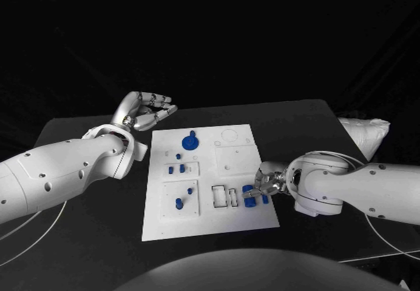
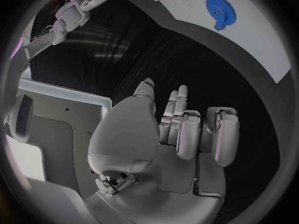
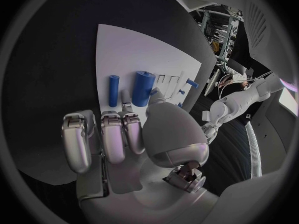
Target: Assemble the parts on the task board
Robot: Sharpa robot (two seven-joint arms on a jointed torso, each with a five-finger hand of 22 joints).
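The white task board (image 1: pixel 229 221) lies mid-table. On it a blue gear (image 1: pixel 190 142) sits at the far end, small blue pegs (image 1: pixel 176 169) stand mid-left, and another blue part (image 1: pixel 180 203) stands near-left. My right hand (image 1: pixel 263 184) hovers at the board's right edge over two lying blue cylinders. In the right wrist view its thumb and one fingertip (image 3: pixel 126 96) flank the thick cylinder (image 3: pixel 142 88) but do not pinch it; the thin cylinder (image 3: pixel 114 90) lies beside it. My left hand (image 1: pixel 147 110) hovers raised beyond the board's far left corner, fingers apart, holding nothing; the gear (image 2: pixel 220 12) shows past it.
Rectangular slots (image 1: pixel 223 195) are cut in the board just left of my right hand. A white padded bag (image 1: pixel 368 136) lies at the table's far right. Thin cables (image 1: pixel 385 239) trail along both near sides of the table.
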